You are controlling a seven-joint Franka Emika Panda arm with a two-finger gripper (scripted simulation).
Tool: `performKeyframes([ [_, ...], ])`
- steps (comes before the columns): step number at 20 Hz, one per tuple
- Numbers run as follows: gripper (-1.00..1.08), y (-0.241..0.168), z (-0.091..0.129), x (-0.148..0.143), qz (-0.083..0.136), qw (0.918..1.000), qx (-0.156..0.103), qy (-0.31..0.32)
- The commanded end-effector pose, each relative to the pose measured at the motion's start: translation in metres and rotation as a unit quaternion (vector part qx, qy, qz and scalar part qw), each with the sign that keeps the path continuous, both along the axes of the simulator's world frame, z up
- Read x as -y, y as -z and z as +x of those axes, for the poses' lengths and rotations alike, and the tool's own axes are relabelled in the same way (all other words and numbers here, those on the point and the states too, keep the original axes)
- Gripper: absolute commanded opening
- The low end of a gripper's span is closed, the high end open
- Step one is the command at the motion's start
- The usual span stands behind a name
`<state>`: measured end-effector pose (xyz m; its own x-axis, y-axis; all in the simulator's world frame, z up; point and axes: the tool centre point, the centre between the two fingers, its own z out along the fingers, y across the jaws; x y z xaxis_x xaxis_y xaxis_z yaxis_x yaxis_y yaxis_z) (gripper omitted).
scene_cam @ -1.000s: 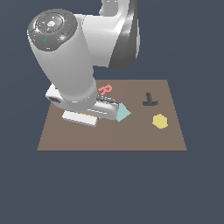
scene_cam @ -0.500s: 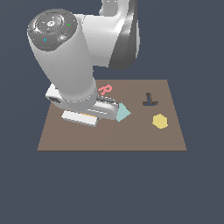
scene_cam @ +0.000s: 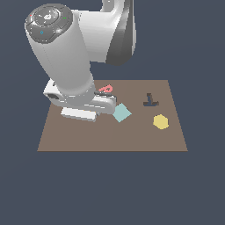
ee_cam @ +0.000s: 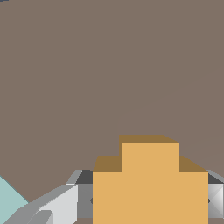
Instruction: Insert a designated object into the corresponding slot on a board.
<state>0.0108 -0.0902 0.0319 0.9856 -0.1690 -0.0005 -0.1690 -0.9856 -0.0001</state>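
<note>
In the wrist view the orange piece, stepped and cross-like in outline, fills the space between my gripper's two fingers. The gripper is shut on it, just above the bare brown board. In the exterior view the arm's hand sits low over the board toward that view's left and hides the orange piece. The lobed slot is not visible in either view.
On the board lie a light-blue square right beside the hand, a yellow hexagon, a dark T-shaped cutout and a small pink piece. A corner of the light-blue square shows in the wrist view.
</note>
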Motion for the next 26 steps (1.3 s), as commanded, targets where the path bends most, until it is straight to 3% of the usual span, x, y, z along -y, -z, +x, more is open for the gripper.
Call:
performKeyframes([
  [1,-1.00,-0.001,-0.007,0.005,0.000,0.9999,0.000,-0.016],
  [8,-1.00,-0.004,-0.035,0.027,0.000,0.9967,0.000,-0.081],
  [15,-1.00,-0.006,-0.061,0.056,0.000,0.9885,0.000,-0.151],
  [26,-1.00,-0.009,-0.077,0.083,0.000,0.9779,0.000,-0.209],
])
